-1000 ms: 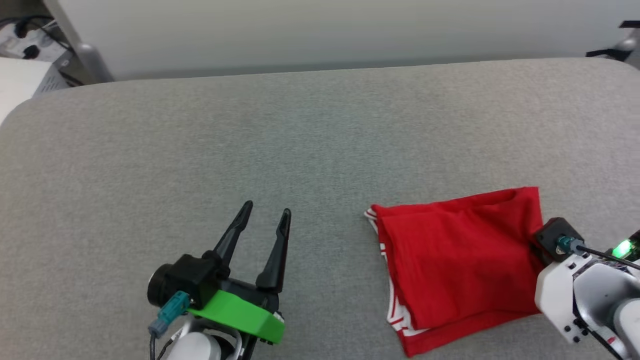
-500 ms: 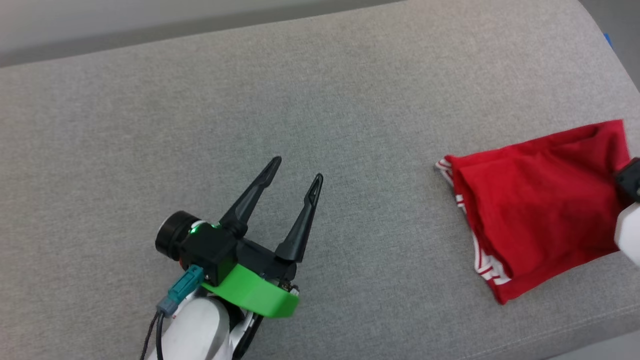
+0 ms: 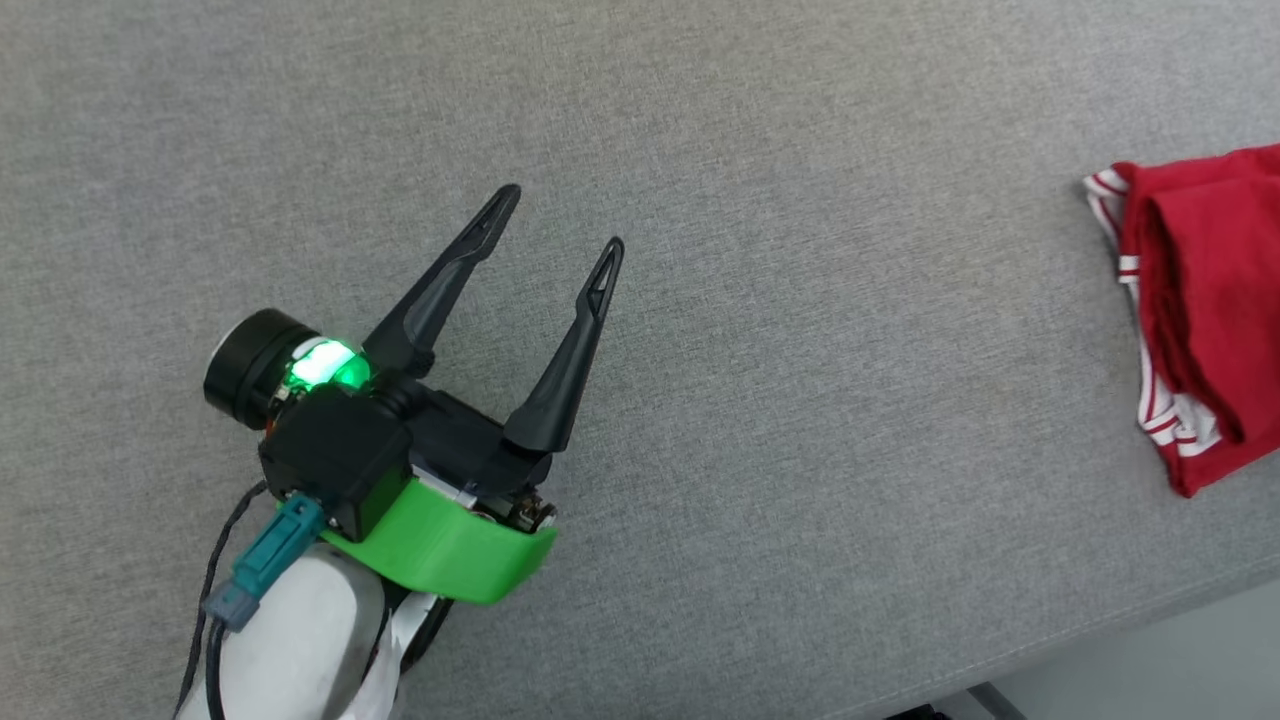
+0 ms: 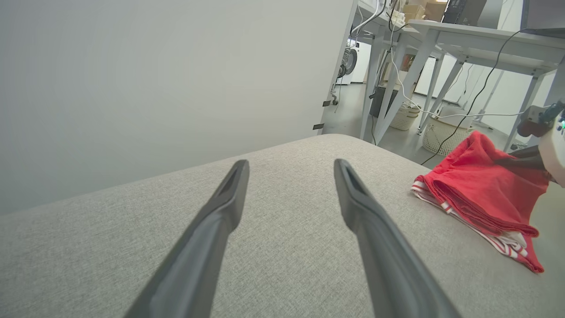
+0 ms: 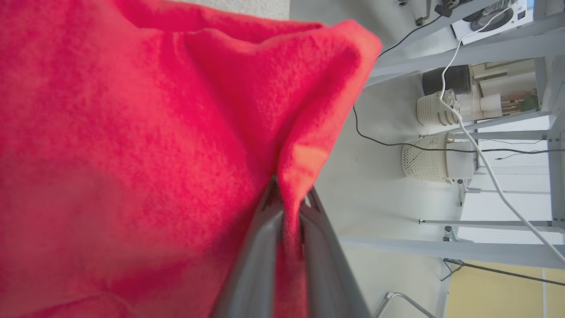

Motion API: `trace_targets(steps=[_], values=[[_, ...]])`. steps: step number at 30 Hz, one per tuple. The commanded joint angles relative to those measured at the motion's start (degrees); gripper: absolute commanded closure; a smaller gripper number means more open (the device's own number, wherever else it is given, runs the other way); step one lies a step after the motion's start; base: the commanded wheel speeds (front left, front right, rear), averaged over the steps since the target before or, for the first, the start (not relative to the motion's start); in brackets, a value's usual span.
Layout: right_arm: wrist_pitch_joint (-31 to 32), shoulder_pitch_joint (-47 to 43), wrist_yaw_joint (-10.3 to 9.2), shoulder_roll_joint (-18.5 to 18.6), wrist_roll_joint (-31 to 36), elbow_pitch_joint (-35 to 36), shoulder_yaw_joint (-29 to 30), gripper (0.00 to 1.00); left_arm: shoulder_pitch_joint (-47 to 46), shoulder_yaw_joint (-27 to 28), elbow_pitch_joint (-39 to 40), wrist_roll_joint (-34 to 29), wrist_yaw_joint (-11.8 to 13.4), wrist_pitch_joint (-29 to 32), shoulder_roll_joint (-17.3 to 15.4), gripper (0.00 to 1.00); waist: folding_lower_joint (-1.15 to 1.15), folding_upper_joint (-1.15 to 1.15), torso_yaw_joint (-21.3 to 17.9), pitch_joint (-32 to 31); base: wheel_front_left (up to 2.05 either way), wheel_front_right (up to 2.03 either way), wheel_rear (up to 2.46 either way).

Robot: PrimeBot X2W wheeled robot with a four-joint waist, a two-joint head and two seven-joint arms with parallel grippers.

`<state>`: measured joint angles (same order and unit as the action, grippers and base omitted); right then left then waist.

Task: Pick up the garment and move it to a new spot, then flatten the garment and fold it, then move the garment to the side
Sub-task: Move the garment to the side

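Observation:
The garment (image 3: 1210,290), red with red-and-white striped trim, lies folded at the right edge of the grey surface (image 3: 760,200) in the head view. Over the left part of that surface my left gripper (image 3: 560,215) hovers open, fingers spread with nothing between them. In the left wrist view the garment (image 4: 481,194) sits far to the right of the open left gripper (image 4: 289,170), with part of the right arm at its far side. My right gripper (image 5: 289,198) is shut on a fold of the garment (image 5: 132,154), red cloth pinched between its fingertips.
The grey surface's front edge (image 3: 1050,645) runs along the lower right of the head view, with floor beyond. Pale table legs (image 4: 397,79), cables and white baskets (image 4: 443,132) stand past the far end. A plain wall (image 4: 154,79) lies behind the surface.
The head camera has swung left and down, so the garment now sits at the frame's right edge and the right arm has left the view. The left gripper stays open.

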<state>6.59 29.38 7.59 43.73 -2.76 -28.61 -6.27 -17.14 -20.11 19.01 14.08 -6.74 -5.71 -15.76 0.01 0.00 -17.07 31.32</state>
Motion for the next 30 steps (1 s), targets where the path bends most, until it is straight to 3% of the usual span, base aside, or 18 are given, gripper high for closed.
trace_targets(steps=[1, 7, 18, 19, 20, 21, 30], values=[[-1.1, 1.8, -0.10, -0.2, 0.8, -1.4, 1.4, 1.00, -1.3, 0.1, 1.0, -0.5, 0.2, 0.5, -0.5, 0.00, -0.01, 0.00, 0.0, 4.4, 0.00, 0.00, 0.00], [-5.7, 6.6, -0.10, -2.2, 2.4, -8.3, 6.9, 1.00, -3.2, 1.9, 4.8, -1.1, 0.8, 2.5, -2.3, 0.00, -0.01, 0.00, 0.8, 7.4, 0.00, 0.00, 0.00], [-9.8, 11.1, -0.10, -4.9, 6.3, -17.2, 8.4, 1.00, -3.4, 2.7, 5.8, -0.6, 1.3, 2.7, -3.2, 0.00, -0.01, 0.00, 1.6, 7.5, 0.00, 0.00, 0.00], [-10.0, 11.5, -0.10, -4.9, 6.5, -18.0, 8.8, 0.91, -3.3, 2.6, 5.4, -0.5, 1.3, 2.3, -3.0, 0.00, -0.01, 0.00, 1.7, 6.9, 0.00, 0.00, 0.00], [-10.2, 11.7, -0.10, -4.9, 6.8, -18.6, 9.1, 0.53, -3.3, 2.5, 5.1, -0.4, 1.3, 2.1, -2.8, 0.00, -0.01, 0.00, 1.8, 6.5, 0.00, 0.00, 0.00], [-10.5, 12.0, -0.10, -4.8, 7.2, -19.1, 9.3, 0.00, -3.2, 2.3, 4.6, -0.2, 1.4, 1.6, -2.6, 0.00, -0.01, 0.00, 1.9, 5.8, 0.00, 0.00, 0.00], [-14.0, 12.3, -0.10, -2.7, 7.1, -19.2, 10.8, 0.00, -1.2, 2.5, -2.3, 2.0, 1.9, -3.8, -0.7, 0.00, -0.01, 0.00, 4.2, -2.7, 0.00, 0.00, 0.00]])
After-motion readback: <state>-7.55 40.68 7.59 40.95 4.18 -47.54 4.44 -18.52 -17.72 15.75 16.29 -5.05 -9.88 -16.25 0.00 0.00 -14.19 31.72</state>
